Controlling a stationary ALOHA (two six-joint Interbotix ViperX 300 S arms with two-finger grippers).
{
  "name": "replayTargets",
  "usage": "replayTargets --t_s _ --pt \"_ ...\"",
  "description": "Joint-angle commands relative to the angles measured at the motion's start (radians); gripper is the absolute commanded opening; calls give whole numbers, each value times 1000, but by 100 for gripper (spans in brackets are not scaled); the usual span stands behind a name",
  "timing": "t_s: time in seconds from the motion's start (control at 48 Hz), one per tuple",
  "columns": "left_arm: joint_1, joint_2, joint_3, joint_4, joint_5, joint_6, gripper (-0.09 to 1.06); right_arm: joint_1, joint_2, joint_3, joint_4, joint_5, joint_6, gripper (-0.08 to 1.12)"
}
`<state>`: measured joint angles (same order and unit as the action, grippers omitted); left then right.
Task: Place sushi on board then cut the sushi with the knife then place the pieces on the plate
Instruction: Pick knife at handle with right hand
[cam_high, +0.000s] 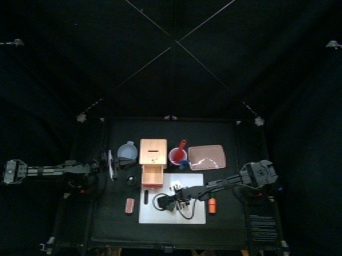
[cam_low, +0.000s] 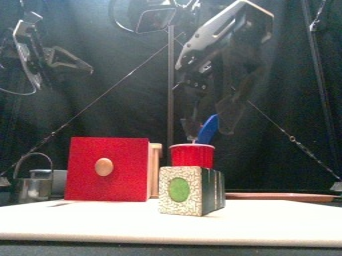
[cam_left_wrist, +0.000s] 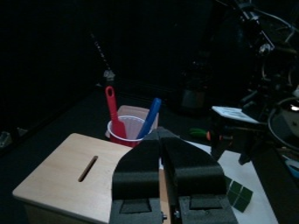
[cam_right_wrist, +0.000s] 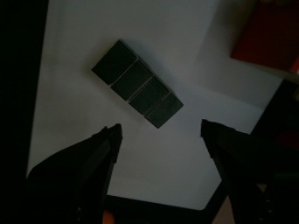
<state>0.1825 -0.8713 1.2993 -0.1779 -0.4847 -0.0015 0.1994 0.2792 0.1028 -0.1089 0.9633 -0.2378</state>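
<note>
Sushi roll (cam_low: 191, 190) lies on the cutting board (cam_low: 80, 222) at the table's (cam_high: 107, 215) front; behind, left to right: bowl (cam_low: 34, 184), wooden box (cam_low: 110, 168), cup (cam_low: 194, 156) holding knives (cam_low: 207, 128), tray (cam_low: 301, 197).

Black curtains (cam_high: 80, 60) behind and beside, small black table (cam_high: 107, 228), dim light
</note>
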Motion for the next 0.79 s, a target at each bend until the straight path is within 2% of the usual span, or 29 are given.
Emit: replayTargets --t_s 0.021,0.125,0.333,0.562,0.708,0.792 --pt "3 5 -26 -28 -9 -3 30 8 12 -38 -6 -15 -49 100" --pt "2 5 -26 -57 -9 -2 30 14 41 -34 -15 -20 -107 100" --pt "3 5 -28 -87 -9 -3 30 21 51 3 0 -64 -199 97" --pt "3 5 -28 -107 -9 -3 30 25 66 23 17 -103 -258 76" --pt "3 5 -26 -126 -9 -3 30 26 60 28 -28 -78 -302 60" --pt "5 5 -26 -141 -9 -3 30 31 57 29 -40 -37 -383 56"
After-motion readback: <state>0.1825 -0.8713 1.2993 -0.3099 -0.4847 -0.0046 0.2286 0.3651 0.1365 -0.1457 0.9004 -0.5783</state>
